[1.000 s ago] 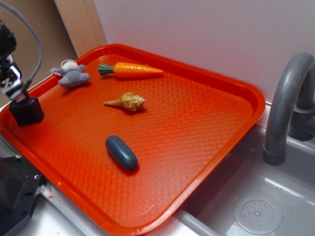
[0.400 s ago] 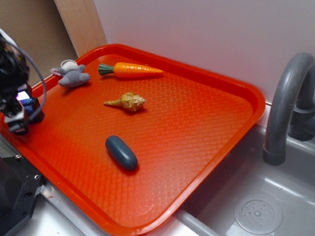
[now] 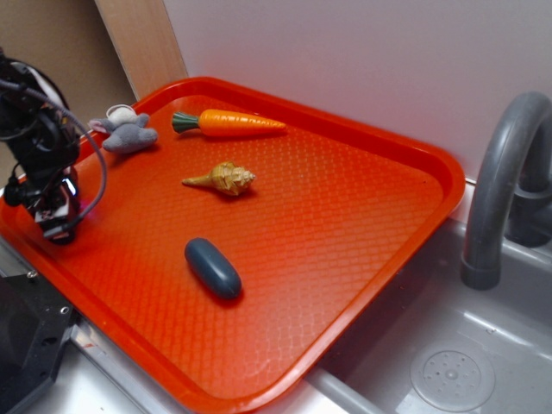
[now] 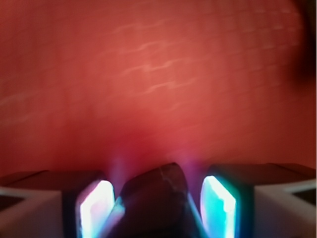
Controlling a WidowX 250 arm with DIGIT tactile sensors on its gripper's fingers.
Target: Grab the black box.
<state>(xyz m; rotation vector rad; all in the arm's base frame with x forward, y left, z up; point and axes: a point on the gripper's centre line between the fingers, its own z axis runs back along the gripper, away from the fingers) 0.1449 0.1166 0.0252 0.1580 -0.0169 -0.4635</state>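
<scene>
Inside tray (image 3: 431,164) — black box (image 4: 156,203), carrot (image 3: 233,122).

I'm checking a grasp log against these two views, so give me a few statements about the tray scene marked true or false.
1. The black box sits between the fingers of the gripper in the wrist view. True.
2. The gripper is over the middle of the red tray. False: it is at the tray's left edge.
3. The toy carrot lies near the tray's far rim. True.
4. The dark blue pebble touches the seashell. False: they lie apart, with bare tray between them.
5. The grey plush mouse lies in the sink. False: it is on the tray, near the far left corner.
</scene>
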